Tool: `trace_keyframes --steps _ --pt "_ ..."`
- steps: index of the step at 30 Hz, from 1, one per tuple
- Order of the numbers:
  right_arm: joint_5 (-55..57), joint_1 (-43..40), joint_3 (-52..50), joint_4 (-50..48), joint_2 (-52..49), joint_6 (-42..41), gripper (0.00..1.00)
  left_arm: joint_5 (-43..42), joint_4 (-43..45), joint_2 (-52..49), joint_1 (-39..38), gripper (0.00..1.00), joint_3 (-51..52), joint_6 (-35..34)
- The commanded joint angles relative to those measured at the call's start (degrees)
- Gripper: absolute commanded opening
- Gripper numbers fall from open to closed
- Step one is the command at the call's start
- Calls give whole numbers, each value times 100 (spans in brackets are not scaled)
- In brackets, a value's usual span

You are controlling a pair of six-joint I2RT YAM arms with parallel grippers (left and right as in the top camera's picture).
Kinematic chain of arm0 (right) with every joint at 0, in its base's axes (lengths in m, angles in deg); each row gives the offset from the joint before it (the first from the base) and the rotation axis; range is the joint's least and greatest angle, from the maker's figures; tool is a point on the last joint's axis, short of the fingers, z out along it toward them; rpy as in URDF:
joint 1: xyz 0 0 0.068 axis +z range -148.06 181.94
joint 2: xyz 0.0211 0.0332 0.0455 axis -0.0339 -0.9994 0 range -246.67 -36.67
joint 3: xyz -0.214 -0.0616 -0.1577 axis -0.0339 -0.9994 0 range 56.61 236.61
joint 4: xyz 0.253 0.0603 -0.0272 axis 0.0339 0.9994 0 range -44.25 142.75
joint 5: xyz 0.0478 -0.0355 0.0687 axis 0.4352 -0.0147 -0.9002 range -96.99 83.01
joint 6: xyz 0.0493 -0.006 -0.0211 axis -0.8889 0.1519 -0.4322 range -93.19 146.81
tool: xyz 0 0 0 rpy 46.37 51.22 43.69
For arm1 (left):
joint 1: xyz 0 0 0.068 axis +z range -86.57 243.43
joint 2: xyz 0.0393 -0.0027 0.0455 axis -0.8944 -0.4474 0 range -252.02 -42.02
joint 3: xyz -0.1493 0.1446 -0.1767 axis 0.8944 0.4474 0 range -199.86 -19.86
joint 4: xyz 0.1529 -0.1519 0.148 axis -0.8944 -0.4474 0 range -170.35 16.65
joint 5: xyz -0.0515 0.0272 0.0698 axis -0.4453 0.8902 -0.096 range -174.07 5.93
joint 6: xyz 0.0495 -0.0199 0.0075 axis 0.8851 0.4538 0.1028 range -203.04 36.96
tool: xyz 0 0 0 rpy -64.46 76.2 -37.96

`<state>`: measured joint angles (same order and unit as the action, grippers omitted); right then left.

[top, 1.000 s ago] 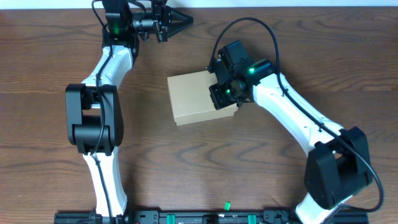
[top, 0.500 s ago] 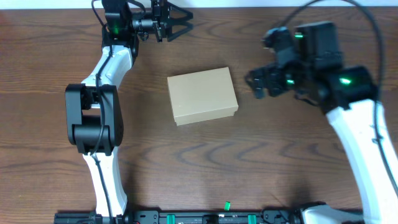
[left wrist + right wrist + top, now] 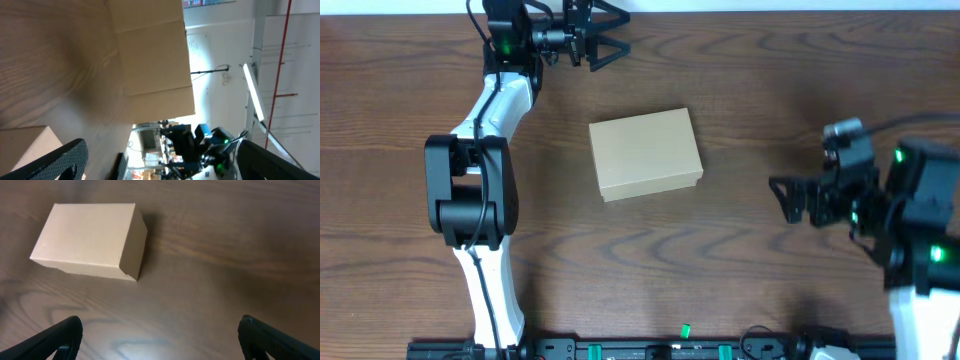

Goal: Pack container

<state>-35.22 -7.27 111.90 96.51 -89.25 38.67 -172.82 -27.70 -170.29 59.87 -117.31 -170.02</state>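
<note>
Container (image 3: 645, 153) lid shut, plain tan, lying flat mid-table (image 3: 750, 80). Left gripper (image 3: 615, 30) splayed wide at the far edge, grasping nothing. Right gripper (image 3: 782, 200) likewise released, well apart from the container.

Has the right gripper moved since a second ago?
Yes. In the overhead view the right gripper has left the small tan cardboard box, pulling rightward and slightly down-frame.

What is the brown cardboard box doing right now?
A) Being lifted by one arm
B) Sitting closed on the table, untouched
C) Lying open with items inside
B: the container lies flat on the table with its lid shut, and the left gripper and right gripper are open, well apart from it.
</note>
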Motion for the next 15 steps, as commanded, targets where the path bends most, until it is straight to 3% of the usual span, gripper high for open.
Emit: trace_keyframes --steps 1,8,15 --pt "-330 -249 -549 -122 669 -278 99 -114 109 -94 20 96 -120 66" --pt "-83 -546 -1504 -343 1805 -870 99 -111 136 -94 20 96 -120 68" --pt "597 -549 -1679 -302 1921 -905 99 -111 136 -94 22 96 -120 164"
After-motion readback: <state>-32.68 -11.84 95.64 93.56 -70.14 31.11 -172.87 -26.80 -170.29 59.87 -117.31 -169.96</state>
